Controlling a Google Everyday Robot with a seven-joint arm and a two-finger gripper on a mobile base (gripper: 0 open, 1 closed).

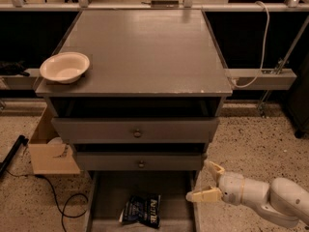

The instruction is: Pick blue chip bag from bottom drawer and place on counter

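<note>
- I see a white bowl (pixel 64 66) on the front left corner of the surface (pixel 145 47).
- The blue chip bag (pixel 141 210) lies flat on the floor of the open bottom drawer (pixel 113 190), near its front.
- My gripper (pixel 199 180) hangs by the drawer's right wall, jaws spread, apart from the bag.

one chip bag (pixel 141 210), one bowl (pixel 64 67), three drawers (pixel 116 197) — one end effector (pixel 199 180), lower right
</note>
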